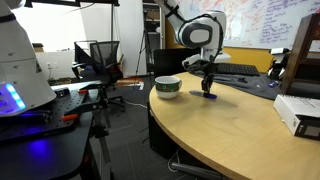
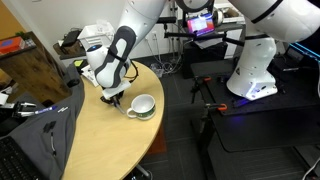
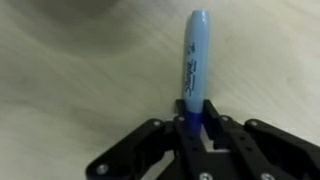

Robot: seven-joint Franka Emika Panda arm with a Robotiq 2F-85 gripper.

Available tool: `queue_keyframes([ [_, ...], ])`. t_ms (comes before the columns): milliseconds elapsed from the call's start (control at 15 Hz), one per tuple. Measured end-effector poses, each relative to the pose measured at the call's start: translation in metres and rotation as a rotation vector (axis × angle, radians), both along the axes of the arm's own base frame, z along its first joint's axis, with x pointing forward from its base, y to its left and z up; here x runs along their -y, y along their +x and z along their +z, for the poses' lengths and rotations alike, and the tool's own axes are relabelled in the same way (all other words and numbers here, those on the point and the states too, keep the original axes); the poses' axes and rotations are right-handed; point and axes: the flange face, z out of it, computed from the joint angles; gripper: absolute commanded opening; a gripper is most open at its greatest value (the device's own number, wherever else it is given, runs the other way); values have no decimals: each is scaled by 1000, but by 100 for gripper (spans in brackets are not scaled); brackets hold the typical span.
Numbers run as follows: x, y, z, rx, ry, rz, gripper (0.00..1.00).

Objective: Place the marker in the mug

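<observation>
One blue marker (image 3: 195, 62) with dark lettering is sitting clamped in the gripper (image 3: 197, 125) over the pale wooden counter (image 3: 60, 90); the white mug (image 1: 168, 87) is standing near.

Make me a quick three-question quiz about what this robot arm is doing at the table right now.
1. True or false: the marker already lies inside the mug.
2. What sits between the fingers of the claw? A) a spoon B) the marker C) nothing
3. In one word: is the mug standing upright or tipped over?

Key: 1 false; 2 B; 3 upright.
</observation>
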Motion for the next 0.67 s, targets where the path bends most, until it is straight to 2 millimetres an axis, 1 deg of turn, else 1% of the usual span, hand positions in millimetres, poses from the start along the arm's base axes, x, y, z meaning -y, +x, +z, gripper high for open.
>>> queue_keyframes([
  [133, 2, 3, 9, 12, -20, -3, 5],
  [267, 9, 7, 32, 17, -62, -58, 5],
  [400, 12, 6, 62, -18, -114, -135, 5],
  [533, 6, 1, 95, -67, -177, -211, 5],
  [667, -10, -3, 122, -100, -251, -286, 5],
])
